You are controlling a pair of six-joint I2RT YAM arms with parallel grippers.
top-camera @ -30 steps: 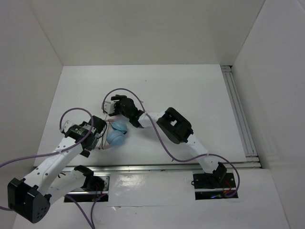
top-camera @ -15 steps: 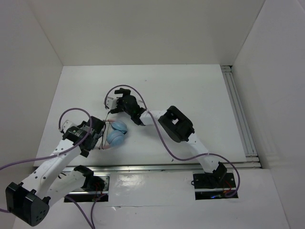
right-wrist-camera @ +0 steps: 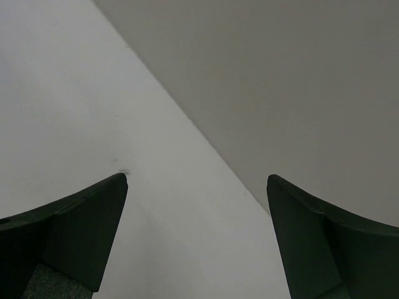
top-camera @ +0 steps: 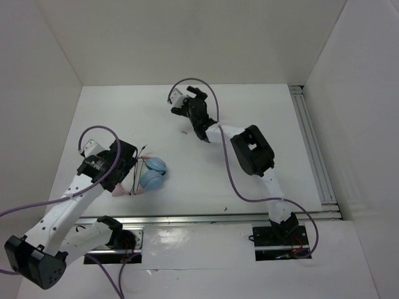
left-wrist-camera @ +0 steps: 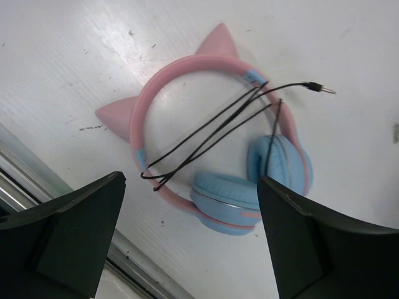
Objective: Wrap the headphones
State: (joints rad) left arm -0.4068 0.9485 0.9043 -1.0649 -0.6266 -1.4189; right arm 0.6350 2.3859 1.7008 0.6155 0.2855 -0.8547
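Note:
The headphones [top-camera: 151, 174] lie flat on the white table at the near left, with two light blue ear cups [left-wrist-camera: 232, 204] and a pink cat-ear headband [left-wrist-camera: 187, 65]. The thin black cord [left-wrist-camera: 206, 134] runs in loops across the band, and its plug [left-wrist-camera: 318, 89] lies free on the table. My left gripper [top-camera: 124, 169] hovers just left of and above them, open and empty; in the left wrist view [left-wrist-camera: 193, 249] the headphones show between its fingers [left-wrist-camera: 75, 230]. My right gripper [top-camera: 189, 101] is open and empty far back over bare table; its wrist view [right-wrist-camera: 196, 237] shows only table and back wall.
White walls enclose the table on three sides. A metal rail [top-camera: 313, 146] runs along the right side and another [top-camera: 218, 218] along the near edge, also seen in the left wrist view [left-wrist-camera: 37, 187]. A small dark mark [top-camera: 184, 132] lies mid-table.
My right gripper has left the headphones and swung to the back of the table. My left gripper has risen a little. The headphones stay put.

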